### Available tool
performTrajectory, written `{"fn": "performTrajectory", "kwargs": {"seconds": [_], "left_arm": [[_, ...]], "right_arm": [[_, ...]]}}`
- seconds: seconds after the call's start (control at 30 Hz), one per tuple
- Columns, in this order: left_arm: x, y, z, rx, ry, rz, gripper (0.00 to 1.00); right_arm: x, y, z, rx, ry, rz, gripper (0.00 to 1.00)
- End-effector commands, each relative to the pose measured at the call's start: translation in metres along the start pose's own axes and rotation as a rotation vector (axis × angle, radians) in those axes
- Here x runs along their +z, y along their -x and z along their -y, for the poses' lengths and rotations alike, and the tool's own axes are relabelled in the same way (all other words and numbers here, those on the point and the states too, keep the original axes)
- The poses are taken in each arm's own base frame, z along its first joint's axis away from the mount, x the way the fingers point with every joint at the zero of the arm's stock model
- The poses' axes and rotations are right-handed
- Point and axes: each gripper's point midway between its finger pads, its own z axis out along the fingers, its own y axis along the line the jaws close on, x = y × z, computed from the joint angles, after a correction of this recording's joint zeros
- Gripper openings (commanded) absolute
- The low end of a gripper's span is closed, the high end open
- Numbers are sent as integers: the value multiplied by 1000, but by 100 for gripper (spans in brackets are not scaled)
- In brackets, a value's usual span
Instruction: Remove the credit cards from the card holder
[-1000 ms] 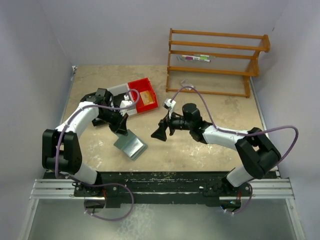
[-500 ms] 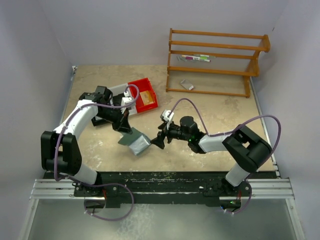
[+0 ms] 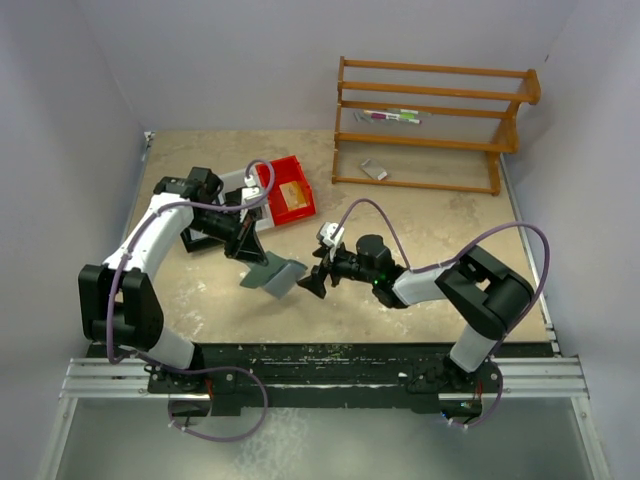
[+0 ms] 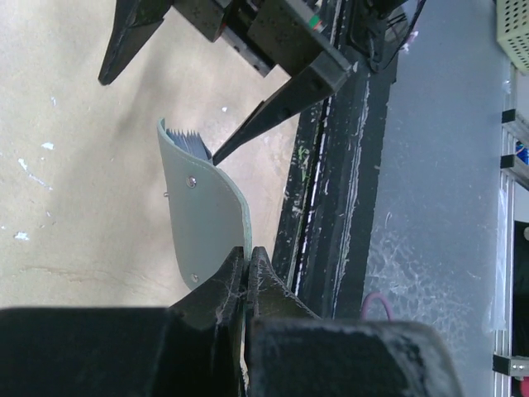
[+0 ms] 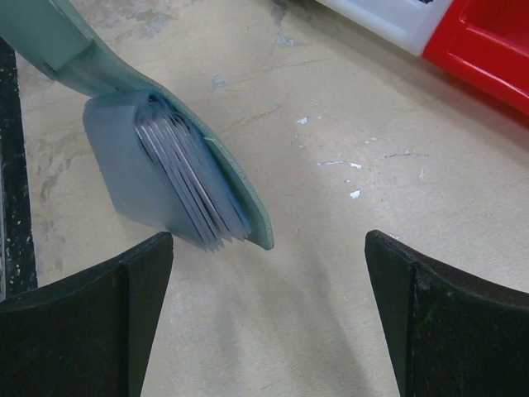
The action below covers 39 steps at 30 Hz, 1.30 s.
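The grey-green card holder [image 3: 272, 273] hangs above the table, tilted, with my left gripper [image 3: 250, 246] shut on its upper edge. In the left wrist view the holder [image 4: 207, 219] juts out from the pinched jaws of the left gripper [image 4: 248, 258], and the credit cards [image 4: 185, 141] show as a grey stack at its far end. My right gripper [image 3: 314, 279] is open just right of the holder. In the right wrist view the cards [image 5: 178, 186] fan out of the holder [image 5: 241, 194], just ahead of the wide-apart fingertips of the right gripper [image 5: 269, 241] and nearer the left one.
A red bin [image 3: 287, 190] and a white bin [image 3: 234, 180] stand behind the left gripper, with a black flat item [image 3: 195, 240] under the left arm. A wooden rack [image 3: 430, 120] sits at the back right, with a small grey item [image 3: 373, 170] inside it.
The left gripper has lifted the card holder off the table and swung it right. The right gripper has moved down, close to the holder's open end.
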Motion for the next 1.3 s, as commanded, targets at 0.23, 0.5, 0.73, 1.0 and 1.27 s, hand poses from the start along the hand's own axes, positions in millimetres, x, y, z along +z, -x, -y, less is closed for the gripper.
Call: {"fn": "performTrajectory", "kwargs": {"seconds": [0.23,0.5,0.73,1.0,1.27], "left_arm": [[-12,32,42,103,-95,108,0],[-15,37,49,110,-99,121,0],[-15,35,51,112,-93,116,0],[-17,38,56,114,-97,127,0],[-20,38,62,128,-94,127,0]], "right_arm": [[-6,28,5,-122,-53,93,100],[-4,55,-9,-142,-33,153,100],[-9,78,-38,-118,91,206,100],[-9,102,-50,-66,144,238,100],[3,120,-55,-7,186,218,100]]}}
